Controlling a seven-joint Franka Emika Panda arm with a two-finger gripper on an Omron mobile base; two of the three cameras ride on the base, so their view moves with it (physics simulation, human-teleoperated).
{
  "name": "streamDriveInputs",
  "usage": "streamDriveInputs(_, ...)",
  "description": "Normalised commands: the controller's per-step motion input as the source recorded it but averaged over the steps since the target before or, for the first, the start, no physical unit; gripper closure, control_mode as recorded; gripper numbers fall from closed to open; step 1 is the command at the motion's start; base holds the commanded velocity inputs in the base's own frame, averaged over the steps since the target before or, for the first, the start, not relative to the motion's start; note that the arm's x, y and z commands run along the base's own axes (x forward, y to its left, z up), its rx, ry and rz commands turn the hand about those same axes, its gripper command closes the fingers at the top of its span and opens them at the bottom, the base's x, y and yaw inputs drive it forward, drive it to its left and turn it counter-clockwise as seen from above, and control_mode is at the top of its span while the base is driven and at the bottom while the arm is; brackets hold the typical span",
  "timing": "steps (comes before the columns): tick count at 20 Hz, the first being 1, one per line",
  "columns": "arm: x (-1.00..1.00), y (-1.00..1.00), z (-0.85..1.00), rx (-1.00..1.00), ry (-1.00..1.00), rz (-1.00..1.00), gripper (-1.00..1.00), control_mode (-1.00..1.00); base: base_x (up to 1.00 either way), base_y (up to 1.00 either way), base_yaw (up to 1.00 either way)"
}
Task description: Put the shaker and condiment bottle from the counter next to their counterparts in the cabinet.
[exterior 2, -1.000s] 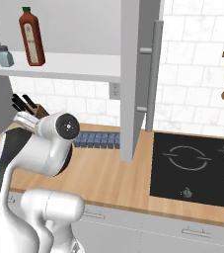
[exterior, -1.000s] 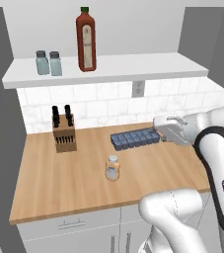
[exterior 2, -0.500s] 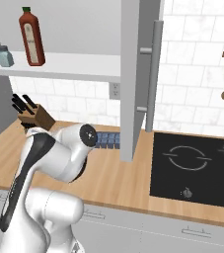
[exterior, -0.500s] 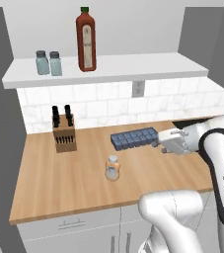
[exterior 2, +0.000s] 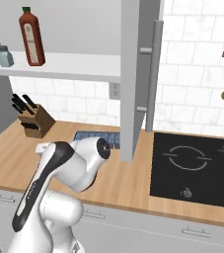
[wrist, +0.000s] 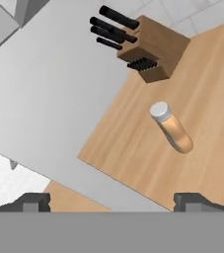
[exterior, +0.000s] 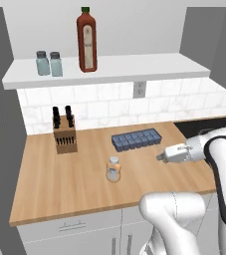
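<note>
The condiment bottle [exterior: 113,169], squat and orange with a pale cap, stands upright on the wooden counter [exterior: 55,184]. My gripper [exterior: 160,157] hovers to its right, a short way off, pointing at it, open and empty. In the hand view the bottle [wrist: 172,129] lies ahead of the gripper [wrist: 112,201], apart from the fingertips [wrist: 32,201]. Two alike teal shakers [exterior: 50,63] stand side by side at the left of the cabinet shelf [exterior: 134,67], beside the tall red bottle [exterior: 86,40]. The right base view also holds the shakers [exterior 2: 1,55] and red bottle [exterior 2: 31,37].
A wooden knife block [exterior: 64,134] stands at the back left of the counter, and a blue tray [exterior: 135,140] lies near the wall behind the gripper. In the right base view a tall grey panel [exterior 2: 135,74] and a black hob [exterior 2: 197,168] stand to the right.
The hand has come down from beside the wall toward the counter and now points at the orange bottle. Its jaws stayed open. The bottle and shelf items have not moved.
</note>
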Motion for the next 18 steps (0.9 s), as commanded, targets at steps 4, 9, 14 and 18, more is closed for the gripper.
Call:
streamDriveInputs(4, 0.0, 0.0, -0.34, 0.0, -0.1, 0.15, -1.0, -1.0, 0.0, 0.0, 0.0)
streamDriveInputs(9, 0.0, 0.0, -0.2, 0.0, -0.19, 0.13, -1.0, -1.0, 0.0, 0.0, 0.0)
streamDriveInputs(14, 0.0, 0.13, -0.29, -0.01, -0.17, 0.17, -1.0, -1.0, 0.0, 0.0, 0.0)
streamDriveInputs(18, 0.0, 0.43, -0.39, -0.04, -0.31, 0.02, -1.0, -1.0, 0.0, 0.0, 0.0)
